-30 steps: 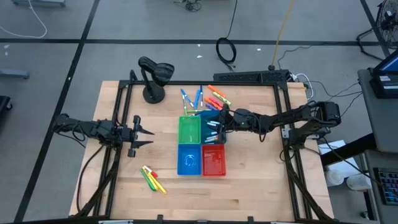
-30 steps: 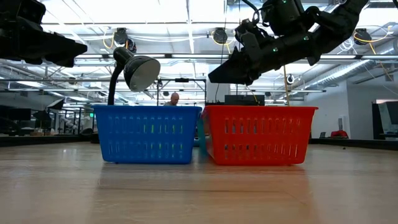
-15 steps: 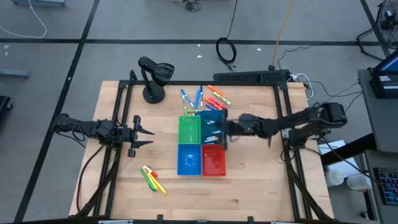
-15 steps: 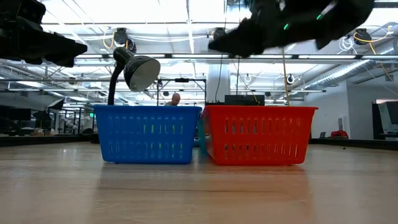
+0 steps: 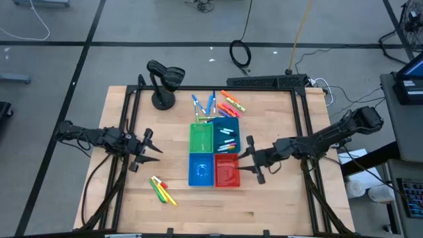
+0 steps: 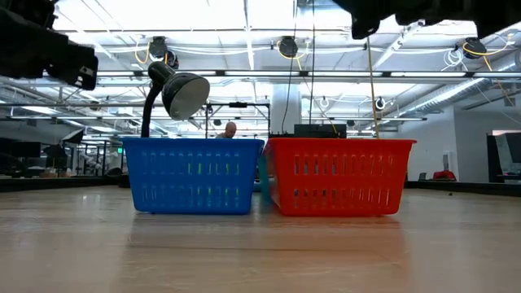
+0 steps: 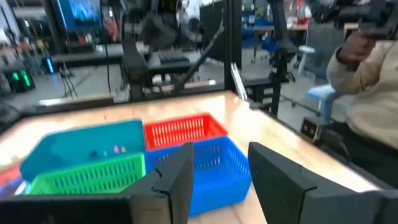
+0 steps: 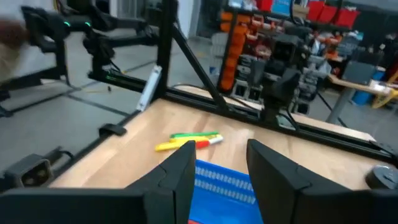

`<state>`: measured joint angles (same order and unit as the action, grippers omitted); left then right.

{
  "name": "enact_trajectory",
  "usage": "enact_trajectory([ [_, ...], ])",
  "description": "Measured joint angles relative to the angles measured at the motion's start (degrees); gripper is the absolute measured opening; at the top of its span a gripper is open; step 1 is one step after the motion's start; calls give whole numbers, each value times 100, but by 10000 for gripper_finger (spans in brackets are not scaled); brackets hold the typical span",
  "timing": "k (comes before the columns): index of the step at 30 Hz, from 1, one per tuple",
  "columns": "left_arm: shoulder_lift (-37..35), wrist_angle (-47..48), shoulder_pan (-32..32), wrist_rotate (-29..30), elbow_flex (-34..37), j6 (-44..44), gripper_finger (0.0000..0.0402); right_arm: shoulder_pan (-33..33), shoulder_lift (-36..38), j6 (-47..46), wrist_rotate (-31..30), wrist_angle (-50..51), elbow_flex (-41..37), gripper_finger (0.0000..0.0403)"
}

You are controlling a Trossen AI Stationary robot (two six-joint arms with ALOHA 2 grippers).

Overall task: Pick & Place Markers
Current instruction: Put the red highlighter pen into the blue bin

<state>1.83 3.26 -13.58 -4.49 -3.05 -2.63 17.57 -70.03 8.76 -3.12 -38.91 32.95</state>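
Right claw (image 5: 247,161) now beside red bin (image 5: 227,170) — fingertips blurred

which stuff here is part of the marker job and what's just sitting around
Part of the job:
- markers at the table's far side
- markers in the teal bin
- markers near the front left
- green bin, blue bin, red bin
- left gripper, right gripper, both open and empty

Just lying about:
- desk lamp
- cable coil on the floor
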Motion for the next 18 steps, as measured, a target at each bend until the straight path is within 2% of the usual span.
enact_trajectory([
  [5,84,3,0,-1,3,-5,159,17,138,-77,-1,-534,-486,130],
  [10,149,-61,0,13,-2,-33,159,8,263,-26,-16,-618,-633,130],
  [14,155,-807,1,183,0,-416,159,6,327,61,-3,-698,-634,130],
  [18,155,-1565,0,104,0,453,159,-7,369,262,-18,-679,-636,130],
])
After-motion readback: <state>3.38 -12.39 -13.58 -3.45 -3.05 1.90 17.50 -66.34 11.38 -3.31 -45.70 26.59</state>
